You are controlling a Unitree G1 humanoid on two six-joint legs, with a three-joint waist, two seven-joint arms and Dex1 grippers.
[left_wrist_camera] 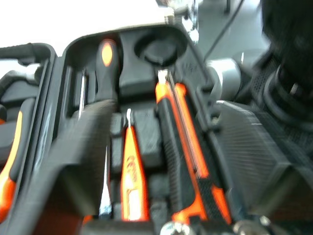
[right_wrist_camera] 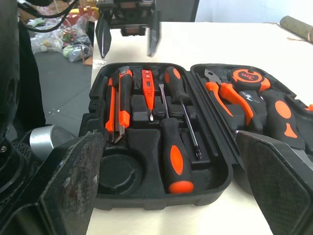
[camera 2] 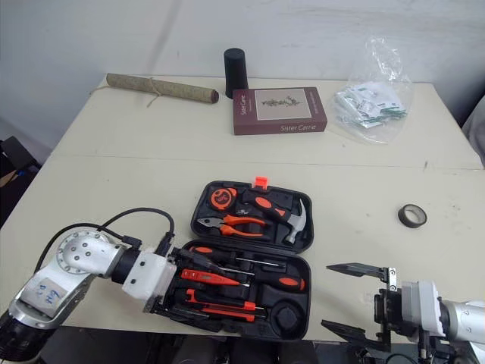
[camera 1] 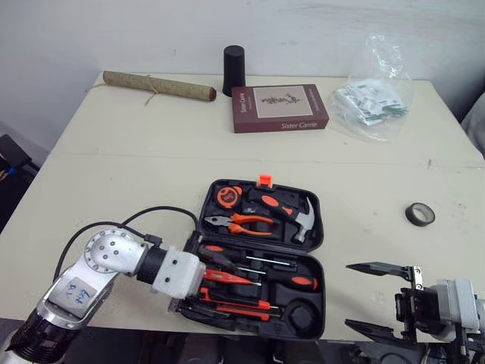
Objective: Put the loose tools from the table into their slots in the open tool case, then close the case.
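Left gripper (right_wrist_camera: 128,49) has its 2 fingers spread, pinching nothing. It hangs over the near-left end of the tool case (right_wrist_camera: 161,200), right above the orange tester pen (right_wrist_camera: 147,90). Right gripper (camera 1: 375,298) is spread wide too and empty, just off the case's right side by the table (camera 1: 151,167) front edge.

I can spot only 1 loose item that might belong in the case: the black tape roll (camera 1: 419,214), out to the right, well apart from the case. My guess is it goes in the empty round slot (camera 1: 303,315). I'd use the right arm, pinch across the ring's wall, seat it flat, then check everything sits flush before swinging the lid (camera 1: 206,196).
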